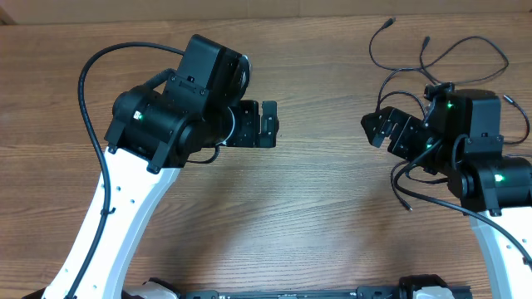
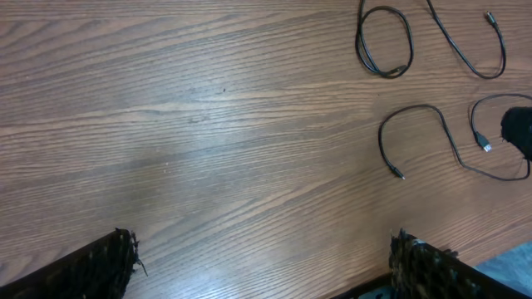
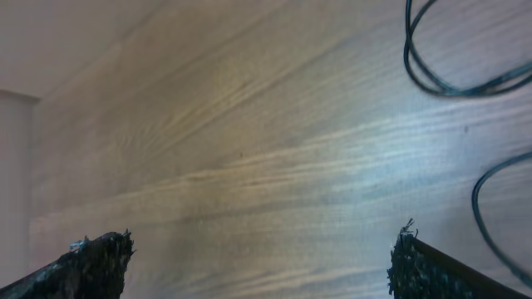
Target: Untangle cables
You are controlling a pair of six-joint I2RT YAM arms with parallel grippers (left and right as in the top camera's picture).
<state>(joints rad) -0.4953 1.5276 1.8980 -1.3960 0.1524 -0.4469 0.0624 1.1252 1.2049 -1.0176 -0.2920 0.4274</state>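
Overhead, cables (image 1: 371, 48): you'll find them loose on the far right part of the table (image 1: 316, 208), around the right arm (image 1: 490, 178).
Overhead, arms: left gripper (image 1: 268, 124) and right gripper (image 1: 376, 131) face each other across the table's middle, both spread and empty.
Left wrist: left fingers (image 2: 100, 266) wide apart over bare table, with the cables well ahead toward the table's right.
Right wrist: right fingers (image 3: 432, 270) spread with nothing between them, and cable loops toward the table's right.

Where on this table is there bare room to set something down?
Free: the wood between the left gripper and right gripper, running toward the near edge of the table; also the far left corner. Crowded: far right, where cables loop around the right arm.
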